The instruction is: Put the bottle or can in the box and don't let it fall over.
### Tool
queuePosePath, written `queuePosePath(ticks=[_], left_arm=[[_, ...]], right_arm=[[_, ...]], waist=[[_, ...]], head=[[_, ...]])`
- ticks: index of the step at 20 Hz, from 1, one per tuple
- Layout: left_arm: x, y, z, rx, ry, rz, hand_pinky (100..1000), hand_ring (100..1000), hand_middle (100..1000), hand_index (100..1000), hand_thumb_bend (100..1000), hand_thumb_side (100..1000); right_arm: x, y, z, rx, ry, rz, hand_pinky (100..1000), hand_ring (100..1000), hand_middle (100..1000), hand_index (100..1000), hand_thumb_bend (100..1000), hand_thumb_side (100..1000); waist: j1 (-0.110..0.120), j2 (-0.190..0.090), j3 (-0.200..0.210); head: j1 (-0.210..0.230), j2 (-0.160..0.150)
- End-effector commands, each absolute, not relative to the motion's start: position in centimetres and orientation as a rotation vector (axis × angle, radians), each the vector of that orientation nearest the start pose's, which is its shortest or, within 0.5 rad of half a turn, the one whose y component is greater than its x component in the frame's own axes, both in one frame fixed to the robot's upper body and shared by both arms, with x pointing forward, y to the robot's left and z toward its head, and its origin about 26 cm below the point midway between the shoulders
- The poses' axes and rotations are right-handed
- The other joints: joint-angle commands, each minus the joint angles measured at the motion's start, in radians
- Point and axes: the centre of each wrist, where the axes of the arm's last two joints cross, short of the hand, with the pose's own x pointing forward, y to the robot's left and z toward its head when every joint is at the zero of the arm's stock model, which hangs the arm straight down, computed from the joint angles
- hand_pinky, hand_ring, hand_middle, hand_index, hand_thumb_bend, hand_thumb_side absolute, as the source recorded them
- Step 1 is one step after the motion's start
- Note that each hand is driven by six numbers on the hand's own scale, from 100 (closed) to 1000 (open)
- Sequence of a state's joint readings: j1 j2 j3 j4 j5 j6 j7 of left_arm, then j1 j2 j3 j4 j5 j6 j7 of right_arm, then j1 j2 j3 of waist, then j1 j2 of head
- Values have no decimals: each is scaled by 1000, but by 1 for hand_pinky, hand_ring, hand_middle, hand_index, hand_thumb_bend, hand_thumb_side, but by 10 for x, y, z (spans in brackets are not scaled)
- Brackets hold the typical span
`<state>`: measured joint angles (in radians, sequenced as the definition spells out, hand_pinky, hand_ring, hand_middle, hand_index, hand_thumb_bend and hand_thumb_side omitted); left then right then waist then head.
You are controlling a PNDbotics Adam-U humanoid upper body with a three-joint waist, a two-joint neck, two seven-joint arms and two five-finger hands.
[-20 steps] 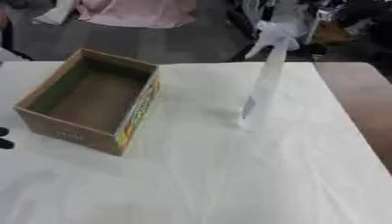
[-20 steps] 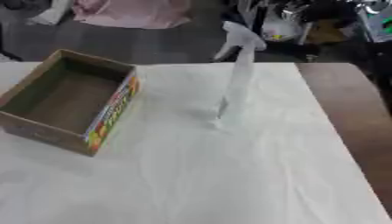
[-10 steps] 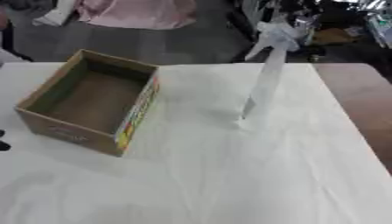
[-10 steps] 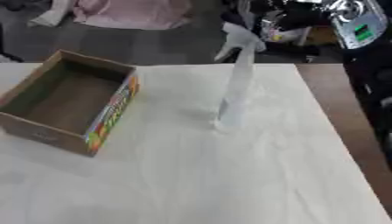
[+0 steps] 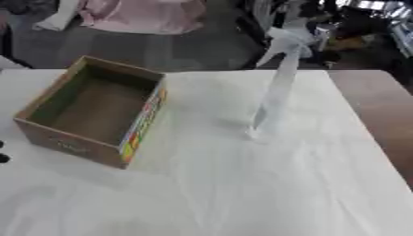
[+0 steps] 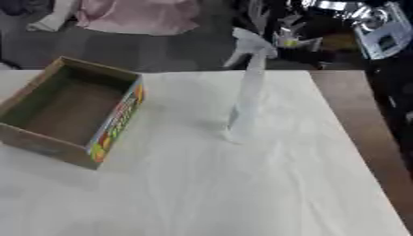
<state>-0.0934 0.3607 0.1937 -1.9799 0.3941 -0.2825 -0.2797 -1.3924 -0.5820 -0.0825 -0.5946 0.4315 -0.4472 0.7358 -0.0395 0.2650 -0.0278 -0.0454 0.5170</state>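
A tall white spray bottle (image 5: 274,92) stands upright on the white table (image 5: 242,193), right of the middle, with nothing touching it. An open cardboard box (image 5: 93,110) with a colourful side sits empty at the left. My right arm (image 6: 379,37), black with silver joints, comes in at the upper right of the right eye view, beyond the table's far corner. Its hand is lost against the dark background behind the bottle's head. A small black bit of my left hand (image 5: 2,158) shows at the left edge, beside the box.
A brown strip of table top (image 5: 379,106) lies bare along the right of the white cloth. Beyond the far edge are a pink cloth (image 5: 141,14) on the floor and dark clutter (image 5: 339,27).
My right arm has come further into the upper right of the right eye view. The bottle and the box have not moved.
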Motion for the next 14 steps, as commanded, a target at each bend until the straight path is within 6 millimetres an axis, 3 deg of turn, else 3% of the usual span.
queuePosePath(ticks=[1, 14], left_arm=[[271, 334, 170, -129, -2390, -377, 605, 677, 666, 902, 112, 782], [270, 334, 169, -134, -2385, -367, 605, 676, 666, 902, 114, 782]], right_arm=[[484, -348, 395, -473, -1850, 1658, 848, 1000, 904, 967, 100, 565], [493, -329, 377, -307, -1880, 1668, 848, 1000, 903, 970, 100, 603]], waist=[[0, -17, -2], [1, -23, 0]], head=[[5, -6], [-5, 3]])
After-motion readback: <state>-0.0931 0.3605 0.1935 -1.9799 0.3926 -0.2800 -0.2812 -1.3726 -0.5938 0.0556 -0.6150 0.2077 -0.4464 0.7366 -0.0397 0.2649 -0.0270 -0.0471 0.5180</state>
